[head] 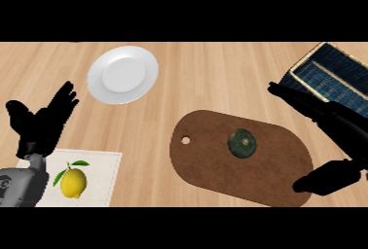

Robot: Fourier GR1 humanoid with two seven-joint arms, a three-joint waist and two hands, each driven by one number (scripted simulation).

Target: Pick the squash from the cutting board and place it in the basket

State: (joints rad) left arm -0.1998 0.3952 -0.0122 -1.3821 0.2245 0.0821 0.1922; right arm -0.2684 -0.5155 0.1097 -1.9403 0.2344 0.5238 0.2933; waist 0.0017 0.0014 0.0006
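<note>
Item under inspection: the squash [242, 143], a small, round, dark green fruit seen from above, with a paler centre that may be the stem scar. It sits on the cutting board [215, 168], about at the board's middle and well away from the hanging hole at the board's left end. Nothing touches it.

Handling assessment: the squash is judged stiff and hard-skinned, fairly dense for its bulk, and not fragile. The rind looks smooth, so some slip is possible, and the rounded body could roll if nudged from one side. Best hold is judged to be across the widest part, fingers on one flank and thumb on the opposite one, approached from above.

The right hand [332, 121] hangs over the board's right edge, between the squash and the basket [332, 77]. Its fingers are straight and point up-left, the thumb is spread wide toward the lower edge of the view, and it holds nothing. It stands apart from the squash.

The basket, dark blue and slatted with a tan rim, lies at the upper right, beyond the board; it is partly cut off by the frame.

The left hand [43, 119] rests at the left edge, fingers up and spread, holding nothing.

Also present on the wooden counter [215, 68]: a white plate [123, 74] at upper left, and a lemon [73, 182] on a pale mat [101, 163] at lower left.
</note>
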